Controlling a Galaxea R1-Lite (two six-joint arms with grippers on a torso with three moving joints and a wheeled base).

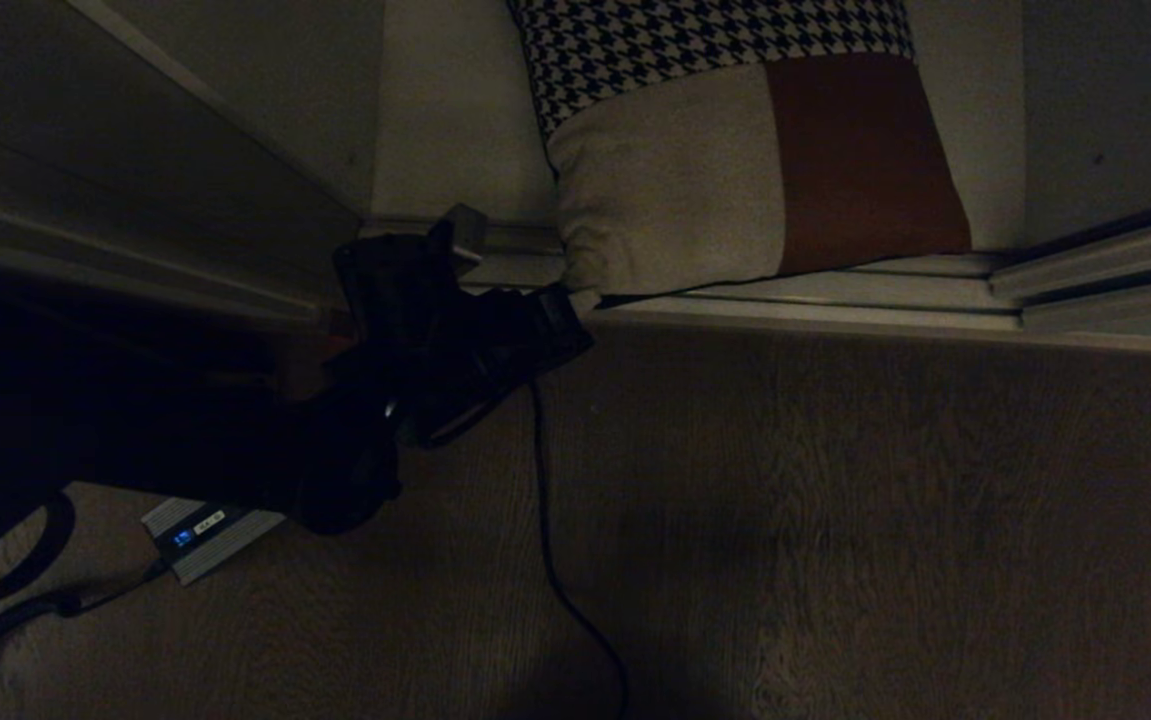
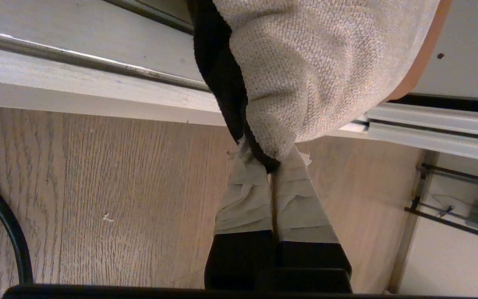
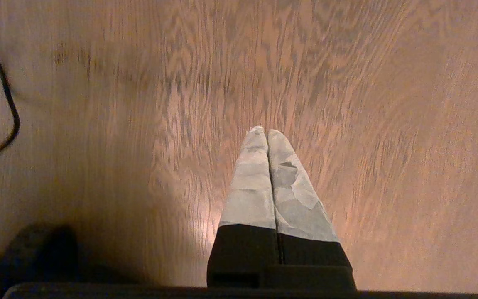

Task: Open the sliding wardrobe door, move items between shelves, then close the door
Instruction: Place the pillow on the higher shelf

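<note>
The cushion is seen standing on the bottom shelf of the wardrobe, its lower corner hanging out over the metal floor track. That corner is pinched by the left gripper, the taped fingertips pressed tight on the dark seam and beige weave. In the head view the left arm is reached in low from the left. The right gripper is held fully closed and empty above the wooden floor, beside a black cable.
</note>
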